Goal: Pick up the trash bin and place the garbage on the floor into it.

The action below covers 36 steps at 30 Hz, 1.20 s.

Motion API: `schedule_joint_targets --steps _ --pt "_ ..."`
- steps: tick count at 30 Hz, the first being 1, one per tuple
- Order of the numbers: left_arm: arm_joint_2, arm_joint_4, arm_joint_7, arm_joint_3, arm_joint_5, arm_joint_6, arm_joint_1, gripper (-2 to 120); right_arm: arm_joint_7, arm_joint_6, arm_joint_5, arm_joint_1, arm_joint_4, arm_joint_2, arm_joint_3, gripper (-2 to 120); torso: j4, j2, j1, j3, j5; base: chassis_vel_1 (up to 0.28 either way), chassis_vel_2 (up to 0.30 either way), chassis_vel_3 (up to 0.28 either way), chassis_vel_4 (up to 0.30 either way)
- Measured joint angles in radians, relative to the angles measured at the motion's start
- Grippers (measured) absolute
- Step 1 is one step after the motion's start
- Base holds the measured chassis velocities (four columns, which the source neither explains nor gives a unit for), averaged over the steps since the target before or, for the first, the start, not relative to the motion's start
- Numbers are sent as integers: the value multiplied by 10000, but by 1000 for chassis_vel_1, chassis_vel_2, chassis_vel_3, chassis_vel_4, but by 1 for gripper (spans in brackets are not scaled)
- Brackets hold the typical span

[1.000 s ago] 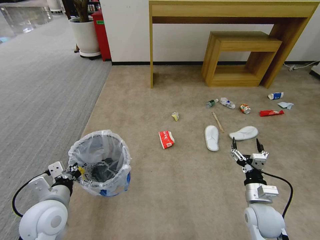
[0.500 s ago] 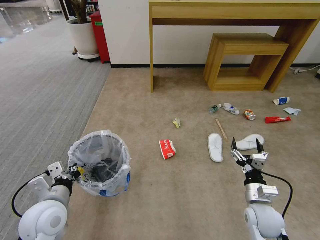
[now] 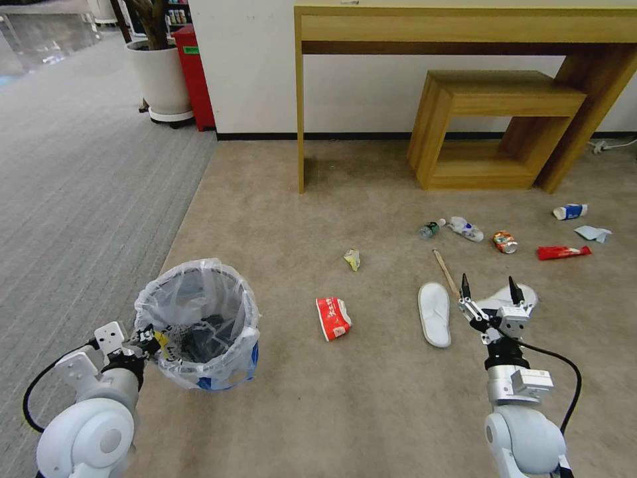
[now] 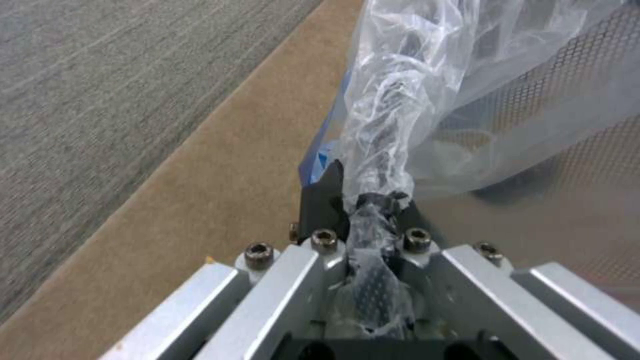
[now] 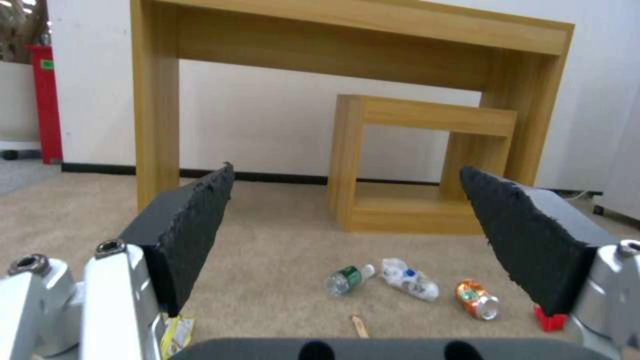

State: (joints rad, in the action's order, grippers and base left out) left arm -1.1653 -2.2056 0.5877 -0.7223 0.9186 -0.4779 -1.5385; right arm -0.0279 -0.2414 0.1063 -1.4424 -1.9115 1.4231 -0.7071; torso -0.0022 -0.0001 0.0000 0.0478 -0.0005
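Observation:
The trash bin point(image 3: 199, 325), lined with a crinkly clear bag, hangs at my lower left. My left gripper point(image 3: 149, 342) is shut on its rim and bag point(image 4: 380, 150). The garbage lies ahead on the beige floor point(image 3: 371, 398): a red-white carton point(image 3: 332, 317), a white slipper point(image 3: 434, 312), a wooden stick point(image 3: 444, 262), a clear bottle point(image 3: 466, 229), a crushed can point(image 3: 505, 241), a red wrapper point(image 3: 563, 251), a blue-white cup point(image 3: 569, 212) and a tissue point(image 3: 592, 233). My right gripper point(image 3: 488, 289) is open above the floor, partly hiding a second slipper point(image 3: 527, 293).
A small green bottle point(image 3: 431, 229) and a yellow scrap point(image 3: 352, 259) also lie on the carpet. A tall wooden desk point(image 3: 464, 26) and a low wooden stand point(image 3: 497, 126) back onto the wall. Grey ribbed carpet point(image 3: 79, 186), a white planter point(image 3: 159, 79) and a red cabinet point(image 3: 194, 73) lie left.
The whole picture has shifted: litter and furniture now sit lower and further right, so the camera has moved. Bin and both grippers keep their places in view; the right gripper now covers more of the second slipper.

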Motion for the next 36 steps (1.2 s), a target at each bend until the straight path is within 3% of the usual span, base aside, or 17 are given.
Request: schedule_joint_targets --steps 36 --pt "-87 83 -11 49 -69 32 22 1 27 -143 -81 21 99 5 32 86 0 2 1 0 -3 -127 122 123 -121"
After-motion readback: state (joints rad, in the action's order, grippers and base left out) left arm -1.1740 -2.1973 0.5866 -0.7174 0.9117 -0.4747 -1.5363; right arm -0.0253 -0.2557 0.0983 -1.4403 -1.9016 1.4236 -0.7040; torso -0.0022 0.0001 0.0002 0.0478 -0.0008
